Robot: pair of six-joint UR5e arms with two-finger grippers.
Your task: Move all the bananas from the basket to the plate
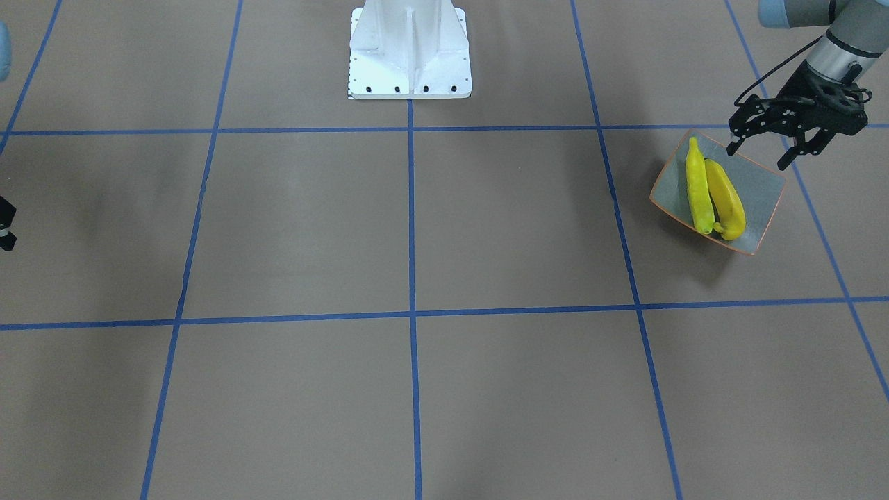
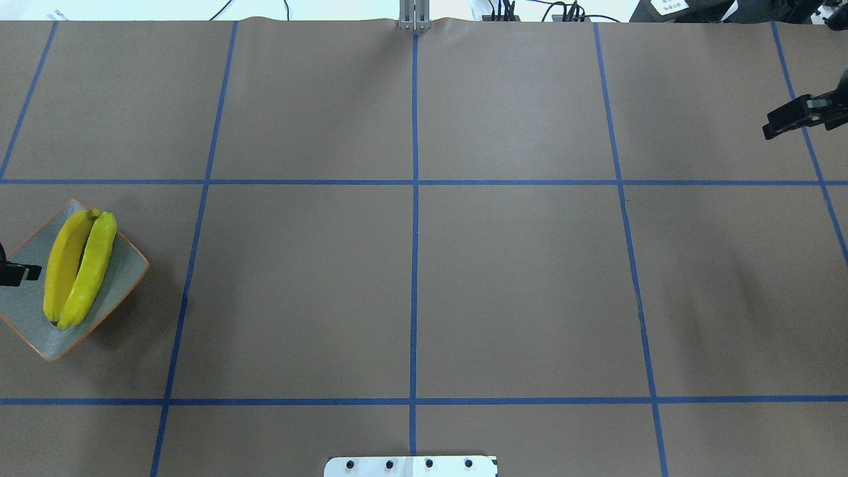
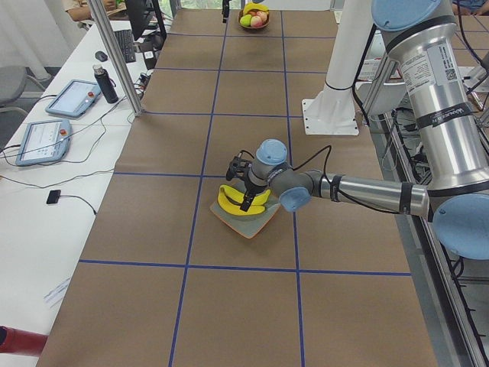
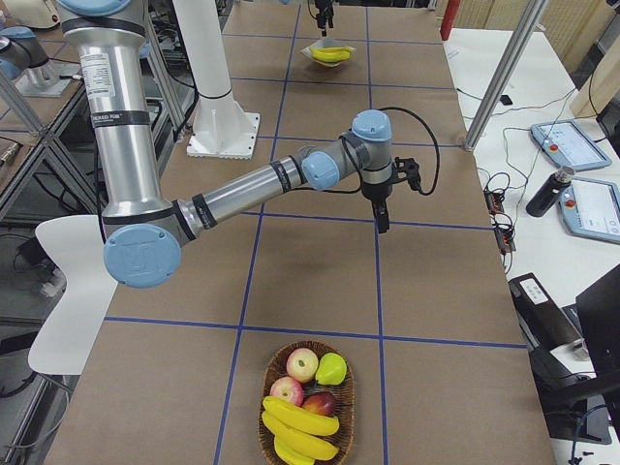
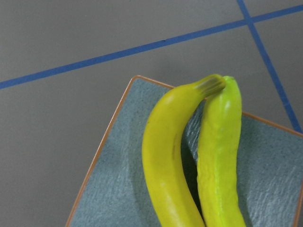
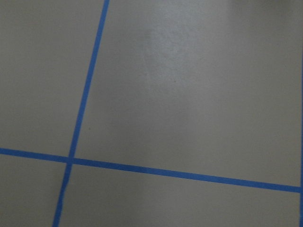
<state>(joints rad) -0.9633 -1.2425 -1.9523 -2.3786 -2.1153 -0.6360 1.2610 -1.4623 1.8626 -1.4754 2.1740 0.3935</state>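
The grey-green plate with its orange rim holds two bananas side by side, a greenish one and a yellow one. The overhead view has them at the far left. My left gripper hovers open and empty over the plate's robot-side edge, and its wrist view looks down on the bananas. Three more bananas lie in the wicker basket at the table's other end. My right gripper hangs over bare table, pointing down; I cannot tell whether it is open or shut.
An apple or two and a green pear share the basket. The robot's white base stands at the table's robot side. Blue tape lines grid the brown table between the plate and the basket.
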